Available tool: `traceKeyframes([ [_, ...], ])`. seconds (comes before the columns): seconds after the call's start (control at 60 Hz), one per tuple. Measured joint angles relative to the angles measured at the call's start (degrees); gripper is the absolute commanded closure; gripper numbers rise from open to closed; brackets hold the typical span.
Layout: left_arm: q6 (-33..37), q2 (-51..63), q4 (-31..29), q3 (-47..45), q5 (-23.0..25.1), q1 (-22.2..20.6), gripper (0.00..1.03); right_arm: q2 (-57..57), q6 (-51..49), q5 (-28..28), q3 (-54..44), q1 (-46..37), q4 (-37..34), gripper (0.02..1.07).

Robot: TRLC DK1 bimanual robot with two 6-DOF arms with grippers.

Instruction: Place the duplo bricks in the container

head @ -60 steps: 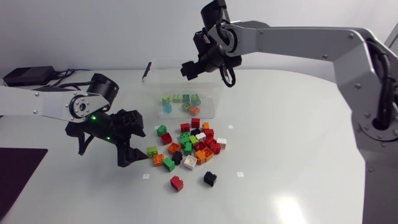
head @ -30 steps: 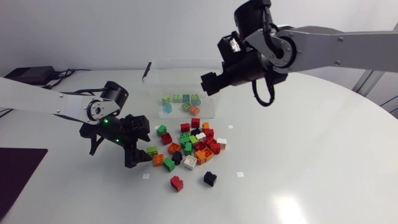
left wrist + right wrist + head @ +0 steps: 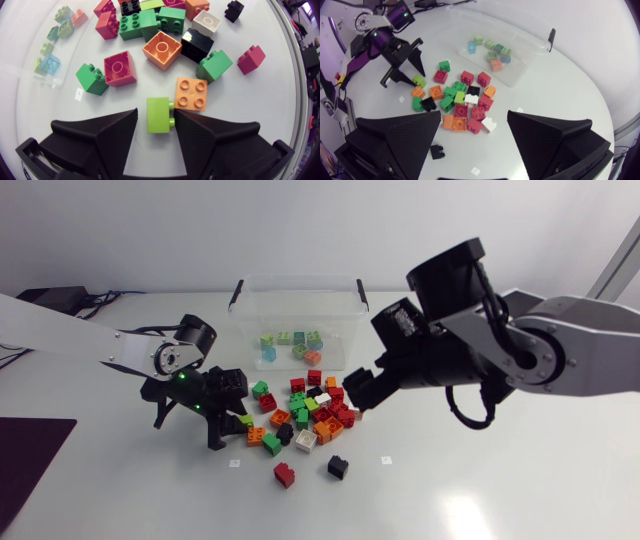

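The head view looks down from above on the whole table (image 3: 500,480). The left wrist view sits close over the brick pile (image 3: 160,45), facing steeply down. The right wrist view hangs higher, facing across that pile toward the container (image 3: 520,37) and the left gripper (image 3: 404,77). All 3 views share the pile.

One clear container (image 3: 345,300). About seven duplo bricks (image 3: 300,352) inside. Roughly two dozen loose bricks (image 3: 284,474) on the bench (image 3: 480,490): mostly red, green and orange, plus a few black and white. Four small white markers (image 3: 388,459) alongside.
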Motion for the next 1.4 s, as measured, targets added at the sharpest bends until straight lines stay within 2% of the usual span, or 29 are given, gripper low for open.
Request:
traceKeyframes([
  [0.067, 0.0, 0.2, 0.0, 0.0, 0.0, -0.2, 0.83, -0.2, -0.4, -0.2, -2.1, 1.1, -0.1, 0.11],
  [0.133, 0.0, 0.3, 0.3, 0.0, -0.3, -0.5, 0.87, -0.2, -1.0, -0.3, -4.0, 2.3, -0.1, 0.11],
  [0.35, -0.1, 0.3, 0.4, 0.0, -0.4, -1.0, 0.88, 0.3, -2.2, -0.3, -7.4, 5.6, -0.7, 0.11],
  [0.517, -0.1, -1.5, -2.9, 0.1, -1.9, -0.5, 0.89, 4.7, -2.3, -0.3, -7.5, 8.2, -0.7, 0.11],
  [1.0, -0.8, -12.3, -9.0, 0.7, -2.2, 1.1, 0.89, 16.7, -3.8, 0.6, -5.0, 9.6, -1.4, 0.17],
  [1.05, -1.7, -13.8, -9.6, 1.5, -2.2, 1.1, 0.89, 17.6, -4.3, 0.6, -4.4, 9.6, -1.4, 0.22],
  [1.167, -3.3, -16.8, -10.8, 3.3, -2.2, 1.1, 0.88, 19.7, -4.9, 0.8, -2.6, 9.6, -1.4, 0.23],
  [1.2, -3.8, -17.8, -11.2, 4.0, -2.2, 1.1, 0.88, 20.3, -4.9, 0.8, -2.2, 9.6, -1.4, 0.30],
  [1.4, -9.2, -19.3, -11.7, 9.0, -1.3, 1.1, 0.88, 23.1, -6.0, 0.8, -0.3, 9.6, -1.4, 0.54],
])
